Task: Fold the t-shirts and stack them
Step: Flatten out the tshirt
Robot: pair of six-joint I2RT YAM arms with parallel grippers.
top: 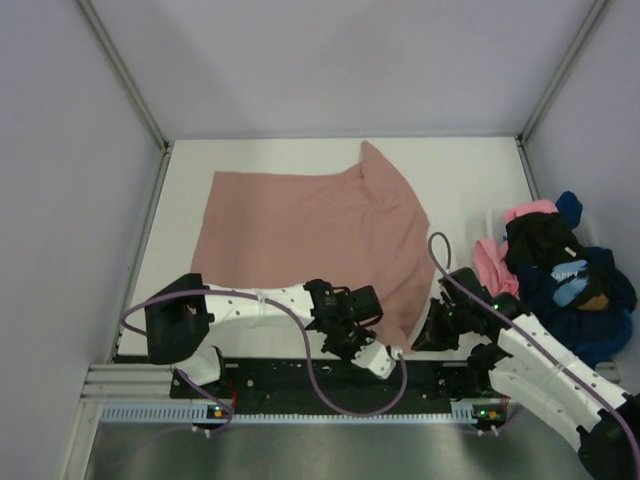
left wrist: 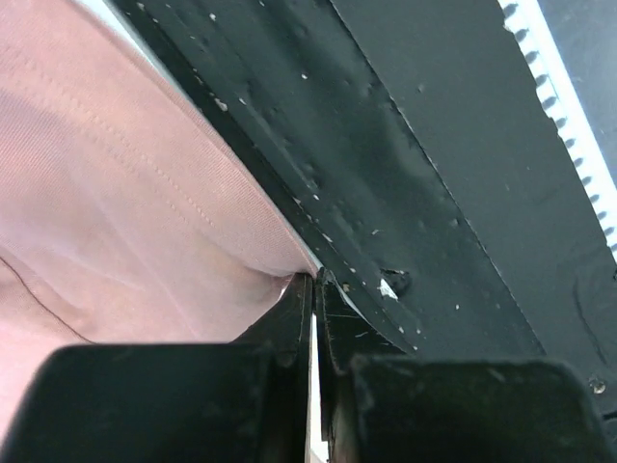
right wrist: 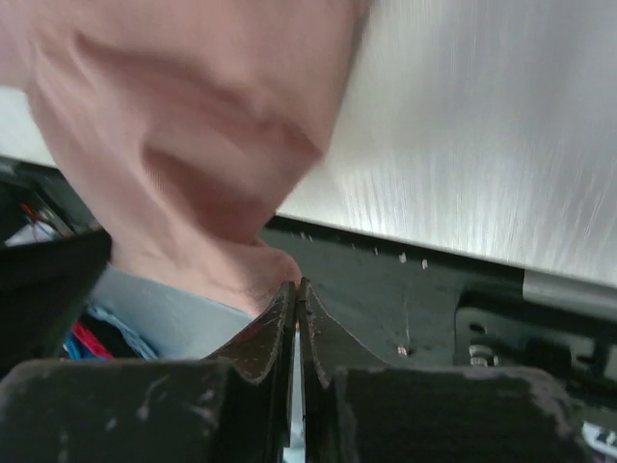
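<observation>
The dusty rose-pink t-shirt (top: 300, 235) lies spread on the white table, with its far right corner folded up. My left gripper (top: 347, 338) is shut at the shirt's near hem (left wrist: 145, 193), the cloth's edge meeting its fingertips (left wrist: 305, 289) at the table's near edge. My right gripper (top: 428, 335) is shut on the shirt's near right corner (right wrist: 202, 145), which bunches at its tips and rises off the table. A heap of bright pink (top: 493, 262), black (top: 540, 242), navy (top: 598, 315) and light blue (top: 568, 290) t-shirts lies at the right.
Grey walls close in the table on the left, back and right. A black base plate (left wrist: 424, 174) with cables (top: 330, 400) runs along the near edge under both grippers. The heap sits in a white bin (top: 492, 215) against the right wall.
</observation>
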